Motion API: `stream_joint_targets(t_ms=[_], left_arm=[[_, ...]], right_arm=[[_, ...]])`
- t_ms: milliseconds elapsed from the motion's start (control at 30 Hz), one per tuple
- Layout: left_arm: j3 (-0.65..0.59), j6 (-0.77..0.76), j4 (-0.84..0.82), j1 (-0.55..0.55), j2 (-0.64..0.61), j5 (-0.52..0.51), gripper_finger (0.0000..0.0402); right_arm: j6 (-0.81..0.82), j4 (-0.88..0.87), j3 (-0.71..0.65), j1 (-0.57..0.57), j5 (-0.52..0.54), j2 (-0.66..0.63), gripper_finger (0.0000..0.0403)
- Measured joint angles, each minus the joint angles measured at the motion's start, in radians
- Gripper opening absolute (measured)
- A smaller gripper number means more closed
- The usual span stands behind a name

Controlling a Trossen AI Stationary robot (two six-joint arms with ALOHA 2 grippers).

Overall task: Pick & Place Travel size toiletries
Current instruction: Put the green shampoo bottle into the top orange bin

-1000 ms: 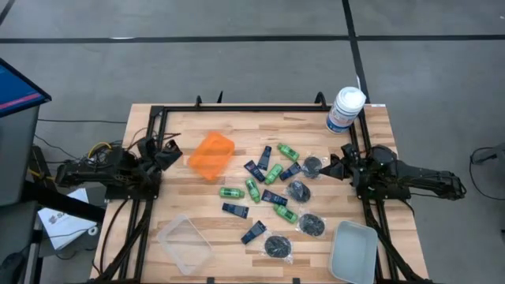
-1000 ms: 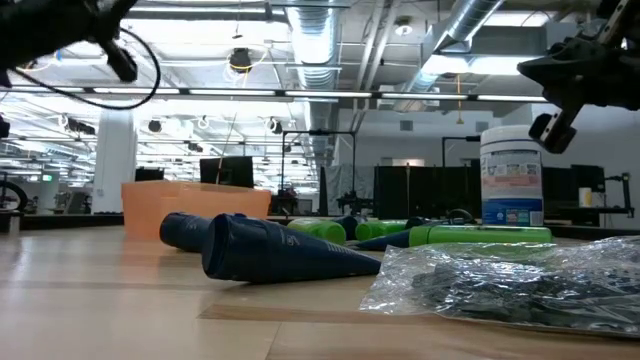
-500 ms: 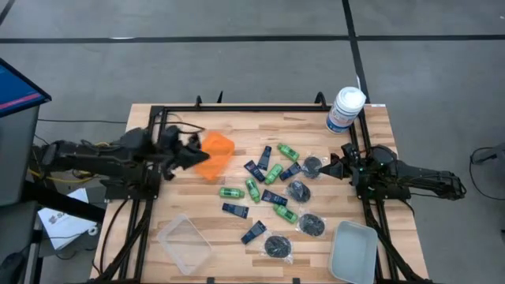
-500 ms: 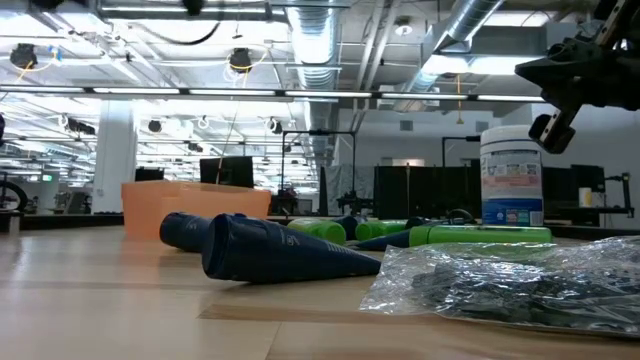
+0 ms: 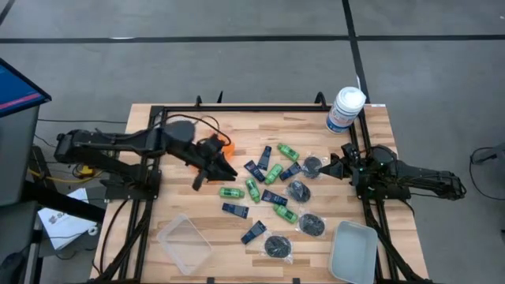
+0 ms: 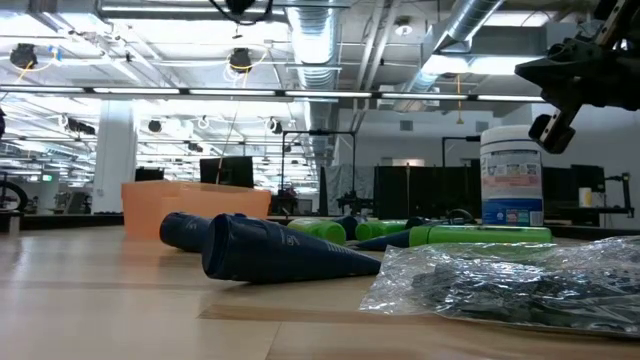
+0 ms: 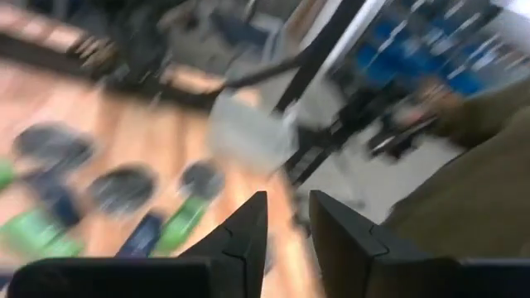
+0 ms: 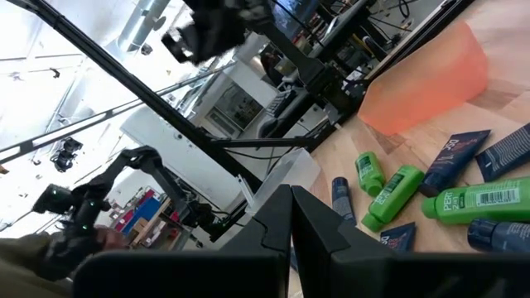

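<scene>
1. The left claw (image 5: 222, 168) hangs over the wooden slatted bench (image 5: 181, 205), just off the near edge of the translucent orange plastic bin (image 5: 226, 145), at the left margin of the scattered toiletries.
2. The nearest item is a small bright green plastic bottle (image 5: 230, 192), lying at about 5 o'clock from the left claw in the overhead view and close below its tips; its long axis runs roughly 3 to 9 o'clock, so the fingers likely have to straddle it across that line.
3. A second small green bottle (image 5: 252, 189) lies just past it toward 4 o'clock, and a flat dark navy tube (image 5: 234, 210) sits farther out at 5 o'clock (either could crowd the approach).
4. The left arm stretches far in from 9 o'clock, wrist pitched down toward 4 o'clock. In its wrist view the two dark fingers (image 7: 240, 236) stand a narrow gap apart with nothing between them: slightly open, empty.
5. The left arm is clearly the nearer one. The right claw (image 5: 331, 168) waits at the 3 o'clock side of the pile beside a black round piece in a clear packet (image 5: 313, 165), its fingers pressed together and holding nothing.
6. The clear plastic tray (image 5: 185, 244) and the pale grey rectangular bin (image 5: 353, 252) sit at the near bench edge, both seemingly without toiletries.
</scene>
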Motion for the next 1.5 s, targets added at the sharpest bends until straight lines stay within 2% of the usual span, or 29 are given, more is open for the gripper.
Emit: stream_joint_targets(t_ms=[167,300,400,600,800,933,1033,1167,1500], left_arm=[[-0.005,0.070,-0.139,0.000,0.065,-0.088,0.0062],[-0.005,0.133,-0.160,-0.006,0.134,-0.096,0.0046],[-0.005,0.179,-0.161,-0.024,0.183,-0.096,0.0049],[-0.005,0.212,-0.163,-0.041,0.263,-0.055,0.0093],[-0.005,0.300,-0.163,-0.054,0.320,-0.045,0.0183],[-0.005,0.290,-0.164,-0.061,0.367,-0.107,0.0246],[-0.005,0.249,-0.167,-0.062,0.404,-0.144,0.0274],[-0.005,0.245,-0.171,-0.069,0.452,-0.220,0.0281],[-0.005,0.231,-0.182,-0.095,0.557,-0.339,0.0265]], right_arm=[[0.000,0.000,0.000,0.000,0.000,0.000,0.0000],[0.000,-0.001,0.000,0.000,0.000,0.000,0.0000],[0.000,-0.003,0.000,0.000,-0.001,0.000,0.0000],[0.000,-0.004,0.000,0.000,-0.001,0.000,0.0000],[0.000,-0.005,0.000,0.000,-0.001,0.000,0.0000],[0.000,-0.008,0.000,0.000,-0.001,0.000,0.0000],[0.000,-0.008,0.000,0.000,-0.001,0.000,0.0000],[0.000,-0.008,0.000,0.000,-0.002,0.000,0.0000],[0.000,-0.008,0.000,0.000,-0.002,0.000,0.0000]])
